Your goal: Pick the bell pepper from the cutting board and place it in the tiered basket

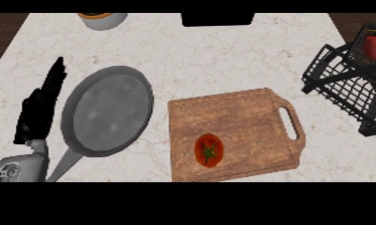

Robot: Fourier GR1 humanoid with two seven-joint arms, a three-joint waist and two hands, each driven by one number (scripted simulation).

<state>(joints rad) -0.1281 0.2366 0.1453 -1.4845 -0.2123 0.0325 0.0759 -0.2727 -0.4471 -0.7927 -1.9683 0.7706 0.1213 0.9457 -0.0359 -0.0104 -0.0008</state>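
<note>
A red bell pepper [209,150] with a green stem lies on the wooden cutting board [242,119], near the board's front edge. The black wire tiered basket [339,82] stands at the right edge of the counter; something red [371,46] shows inside its upper part. My left hand [42,105] is at the far left, open with straight fingers pointing away from me, well apart from the board. My right hand does not show in the head view.
A grey frying pan [106,112] lies between my left hand and the board, its handle pointing toward the lower left. A grey cup with an orange inside [102,19] and a black object [217,19] stand at the counter's back edge.
</note>
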